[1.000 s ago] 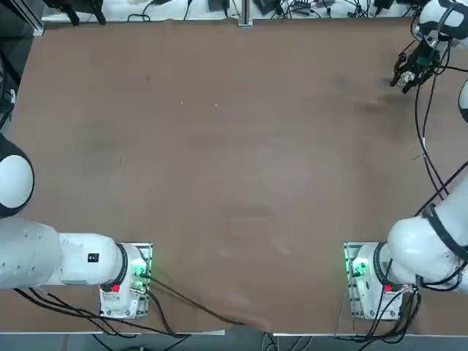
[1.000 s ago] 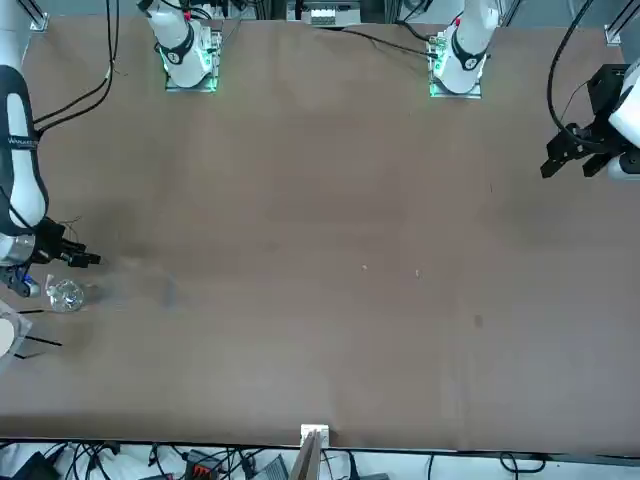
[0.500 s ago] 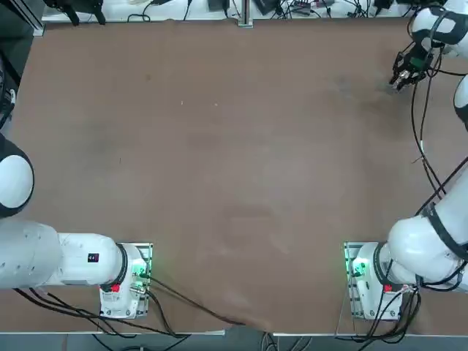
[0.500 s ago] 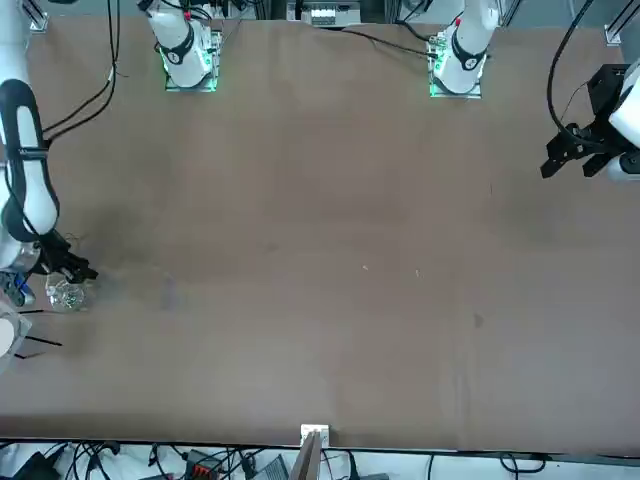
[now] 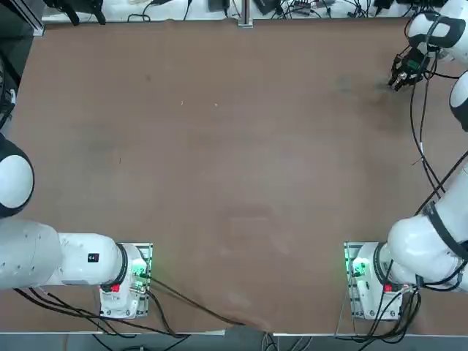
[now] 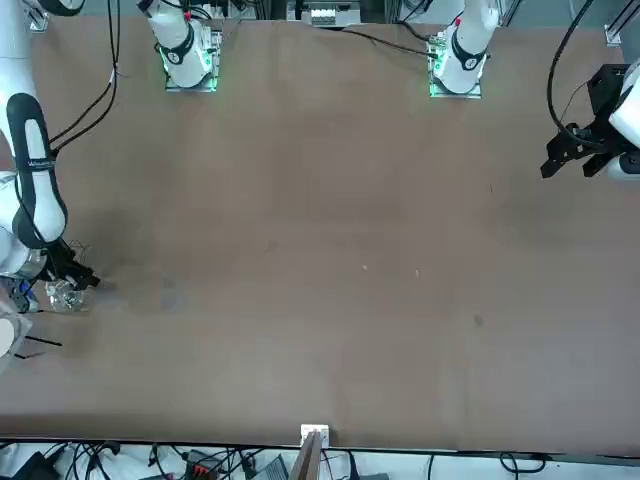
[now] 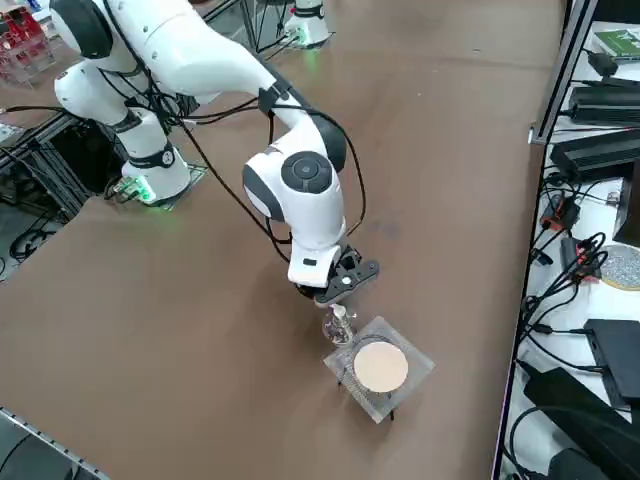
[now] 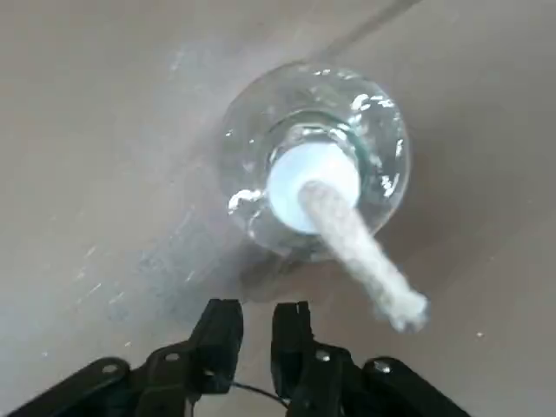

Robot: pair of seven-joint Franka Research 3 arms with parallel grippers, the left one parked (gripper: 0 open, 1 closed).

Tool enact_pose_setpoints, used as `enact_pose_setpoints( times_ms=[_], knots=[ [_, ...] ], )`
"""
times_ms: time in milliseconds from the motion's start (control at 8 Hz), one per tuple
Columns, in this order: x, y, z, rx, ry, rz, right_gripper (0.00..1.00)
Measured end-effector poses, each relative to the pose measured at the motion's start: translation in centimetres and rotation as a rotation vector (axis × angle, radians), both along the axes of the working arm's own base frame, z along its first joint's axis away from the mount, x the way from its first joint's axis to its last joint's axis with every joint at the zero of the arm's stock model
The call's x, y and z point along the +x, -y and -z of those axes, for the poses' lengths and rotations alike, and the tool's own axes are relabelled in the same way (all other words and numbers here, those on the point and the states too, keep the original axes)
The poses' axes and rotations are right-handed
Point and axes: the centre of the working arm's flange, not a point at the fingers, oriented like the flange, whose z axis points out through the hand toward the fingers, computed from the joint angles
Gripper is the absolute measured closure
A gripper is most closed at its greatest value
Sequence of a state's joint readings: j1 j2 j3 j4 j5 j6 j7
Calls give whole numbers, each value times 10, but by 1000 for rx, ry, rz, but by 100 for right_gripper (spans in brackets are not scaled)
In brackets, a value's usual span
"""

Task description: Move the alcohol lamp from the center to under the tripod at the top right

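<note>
Alcohol lamp (image 8: 314, 162), wick upright, stands free just ahead of the right gripper (image 8: 257, 326), whose fingers are nearly closed and empty, beside the tripod (image 7: 379, 368) at lower centre.

Soft, even light falls from above on the brown bench (image 5: 234, 175), and shadows stay faint: a dim smudge shows on the bench beside the right gripper (image 5: 401, 79) in the top view. Green lamps glow at the arm bases. In the wrist view the alcohol lamp (image 8: 314, 161) throws white glints off its glass and a pale grey shadow on the bench; its wick is soft and out of focus near the tip. The tripod (image 7: 380, 368) disc shows bright in the side view.
</note>
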State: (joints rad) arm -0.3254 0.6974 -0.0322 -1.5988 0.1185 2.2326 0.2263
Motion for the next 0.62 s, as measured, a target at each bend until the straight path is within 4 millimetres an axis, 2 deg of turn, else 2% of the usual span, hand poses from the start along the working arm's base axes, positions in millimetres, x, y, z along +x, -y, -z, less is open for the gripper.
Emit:
enact_pose_setpoints(
  times_ms=[625],
  knots=[
    [15,17,9,-23,25,9,95]
  ],
)
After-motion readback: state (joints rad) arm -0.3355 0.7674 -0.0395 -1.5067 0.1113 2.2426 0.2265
